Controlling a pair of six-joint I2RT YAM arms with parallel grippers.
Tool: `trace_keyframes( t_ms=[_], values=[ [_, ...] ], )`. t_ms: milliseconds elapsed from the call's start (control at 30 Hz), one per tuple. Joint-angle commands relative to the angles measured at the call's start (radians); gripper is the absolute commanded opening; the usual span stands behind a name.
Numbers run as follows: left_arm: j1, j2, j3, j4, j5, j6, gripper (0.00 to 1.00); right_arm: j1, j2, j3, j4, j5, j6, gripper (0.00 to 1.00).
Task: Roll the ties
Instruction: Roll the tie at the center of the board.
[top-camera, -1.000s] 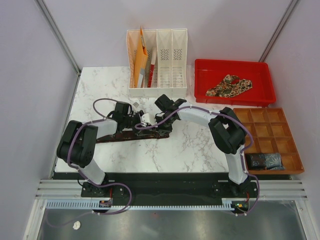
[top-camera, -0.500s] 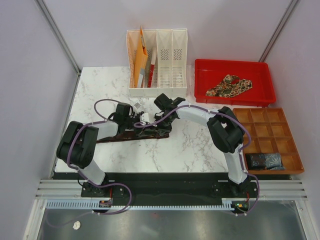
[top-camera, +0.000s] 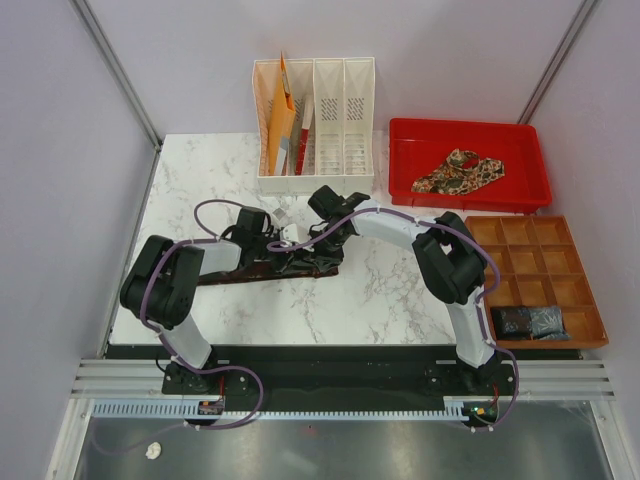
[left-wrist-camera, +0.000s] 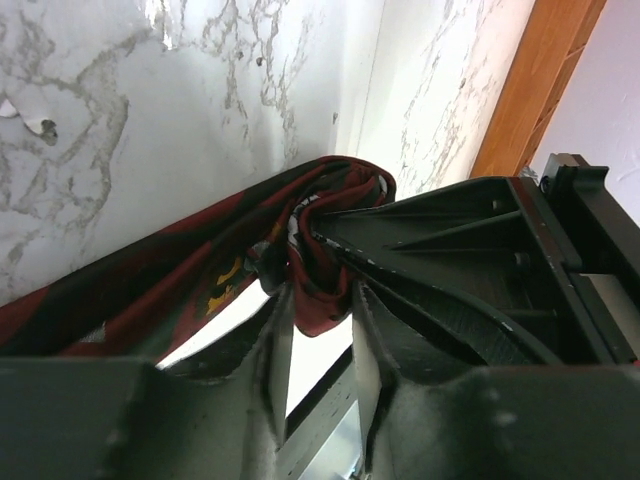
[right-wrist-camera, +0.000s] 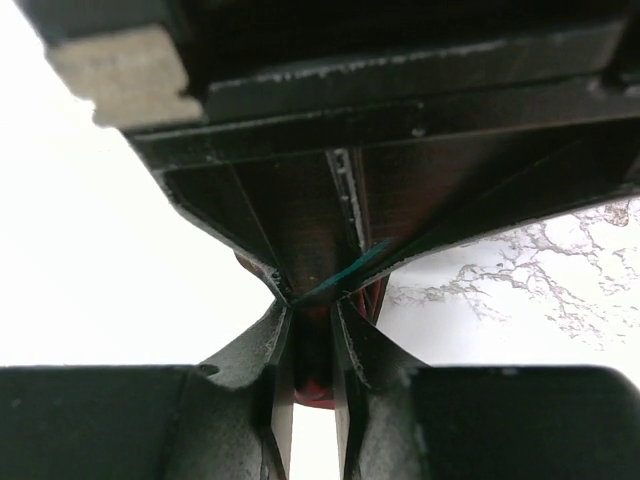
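A dark maroon tie (top-camera: 225, 272) lies stretched across the marble table, its right end bunched up between both grippers. In the left wrist view the folded end of the maroon tie (left-wrist-camera: 318, 290) fills the gap of my left gripper (left-wrist-camera: 320, 305), touching both fingers. My left gripper (top-camera: 281, 246) faces my right gripper (top-camera: 320, 243) closely over that end. In the right wrist view my right gripper (right-wrist-camera: 312, 310) is shut narrowly on dark red fabric of the tie (right-wrist-camera: 315, 388), with the other gripper's black body just beyond. A paisley tie (top-camera: 458, 170) lies crumpled in the red tray (top-camera: 400, 140).
A white file rack (top-camera: 330, 120) with orange folders (top-camera: 280, 120) stands just behind the grippers. A brown compartment tray (top-camera: 545, 240) sits at the right edge, with a dark rolled item (top-camera: 530, 322) in its near cell. Its wooden rim (left-wrist-camera: 530, 90) shows in the left wrist view.
My left gripper has slid a little to the right toward the right gripper and its jaws have narrowed onto the tie's end. The right gripper has stayed put.
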Motion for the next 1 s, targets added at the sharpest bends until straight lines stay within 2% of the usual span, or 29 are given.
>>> trace_keyframes(
  t_ms=[0,100,200,267,433,500,533,700,967],
  values=[
    [-0.018,0.035,0.034,-0.009,-0.042,0.028,0.29,-0.006,0.067,-0.009,-0.049,0.027,0.009,0.26],
    [-0.015,0.061,0.060,-0.045,-0.068,0.063,0.19,-0.009,0.055,-0.013,-0.053,0.012,0.009,0.30],
    [-0.015,0.083,0.105,-0.110,-0.108,0.106,0.08,-0.020,0.040,-0.018,-0.055,-0.004,0.009,0.41],
    [-0.015,0.097,0.146,-0.172,-0.134,0.142,0.03,-0.038,0.023,-0.019,-0.059,-0.021,0.014,0.53],
    [-0.019,0.130,0.215,-0.261,-0.188,0.221,0.02,-0.092,-0.029,-0.025,-0.064,-0.051,0.014,0.73],
    [-0.021,0.140,0.221,-0.287,-0.207,0.240,0.02,-0.118,-0.037,-0.027,-0.066,-0.057,0.000,0.75],
    [-0.021,0.144,0.228,-0.298,-0.211,0.260,0.02,-0.129,-0.040,-0.029,-0.061,-0.065,-0.007,0.80],
    [-0.022,0.161,0.251,-0.347,-0.236,0.306,0.02,-0.183,-0.008,0.025,-0.061,-0.088,-0.037,0.82],
    [-0.022,0.183,0.286,-0.365,-0.245,0.332,0.02,-0.183,0.047,0.080,-0.067,-0.140,-0.083,0.82]
  ],
)
